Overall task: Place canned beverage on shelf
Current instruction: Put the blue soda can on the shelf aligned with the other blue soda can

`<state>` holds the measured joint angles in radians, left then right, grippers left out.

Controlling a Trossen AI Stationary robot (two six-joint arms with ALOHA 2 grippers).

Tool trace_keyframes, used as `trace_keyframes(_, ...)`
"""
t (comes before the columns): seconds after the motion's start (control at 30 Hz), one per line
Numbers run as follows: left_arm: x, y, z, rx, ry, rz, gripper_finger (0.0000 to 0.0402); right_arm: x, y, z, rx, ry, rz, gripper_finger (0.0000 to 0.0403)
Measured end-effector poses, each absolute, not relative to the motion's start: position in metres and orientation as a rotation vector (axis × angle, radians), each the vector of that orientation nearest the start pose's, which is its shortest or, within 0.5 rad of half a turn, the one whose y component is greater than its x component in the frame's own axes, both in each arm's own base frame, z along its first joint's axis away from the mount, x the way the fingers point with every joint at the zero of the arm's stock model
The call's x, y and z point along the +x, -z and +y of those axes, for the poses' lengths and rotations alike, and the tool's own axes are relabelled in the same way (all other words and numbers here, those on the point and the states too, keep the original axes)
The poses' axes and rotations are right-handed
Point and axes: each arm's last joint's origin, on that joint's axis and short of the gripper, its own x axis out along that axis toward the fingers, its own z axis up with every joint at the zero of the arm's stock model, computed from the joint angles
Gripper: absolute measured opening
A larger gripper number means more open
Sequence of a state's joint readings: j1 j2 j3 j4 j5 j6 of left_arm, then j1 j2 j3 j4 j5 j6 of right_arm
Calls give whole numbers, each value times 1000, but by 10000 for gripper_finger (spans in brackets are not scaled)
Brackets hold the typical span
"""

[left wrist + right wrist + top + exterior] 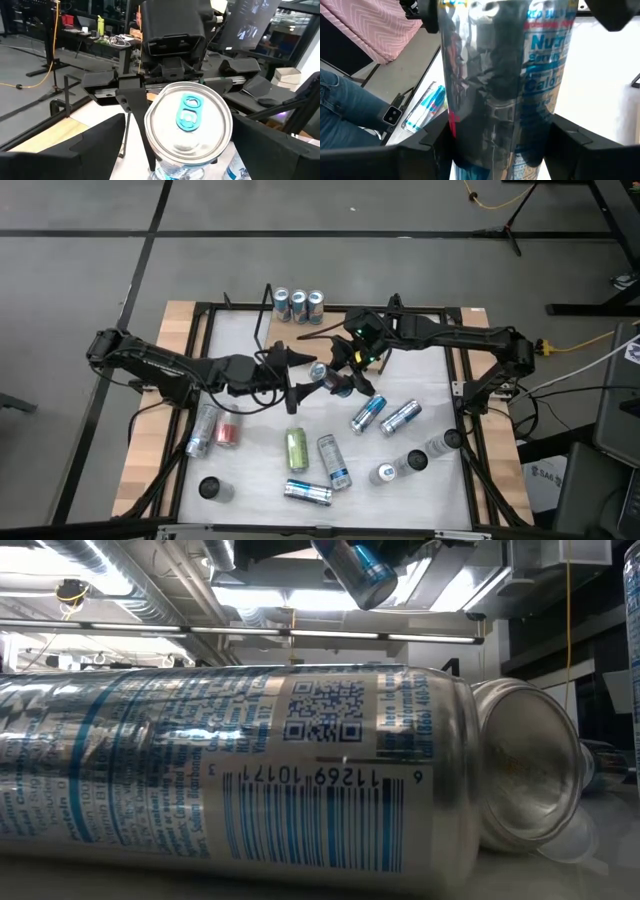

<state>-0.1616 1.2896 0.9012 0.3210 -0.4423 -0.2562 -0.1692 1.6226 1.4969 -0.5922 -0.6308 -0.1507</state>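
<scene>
A silver-and-blue can hangs above the table's middle between my two grippers. My right gripper is shut on it. My left gripper is open, with a finger on either side of the can's top end. The left wrist view looks straight at the can's lid with its blue tab. I cannot tell whether the left fingers touch the can. The can also shows in the low view. At the far middle, three cans stand upright beside the shelf's thin black wire frame. I can make out the shelf's board. My right gripper pinches the can's side wall between its two fingers, around the can's lower half. The fingers lie across the can and come from the table's right side. The can is lifted clear of the table and is tilted.
Several cans lie or stand on the near half of the table, among them a green one and a red one. One lying can fills the low view. Black frame rails edge the table. A person in jeans is at its near side.
</scene>
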Motion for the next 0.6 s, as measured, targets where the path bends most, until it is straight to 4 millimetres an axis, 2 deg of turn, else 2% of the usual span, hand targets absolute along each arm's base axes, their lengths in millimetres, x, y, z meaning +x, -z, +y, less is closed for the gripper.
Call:
trace_keyframes(0.47,289,-313,-36,-233,-238,35,350,351,-336,-43,140,-489,630,221)
trace_keyframes(0.6,295,-307,-37,-228,-237,52,350,351,-336,-43,140,-490,630,221)
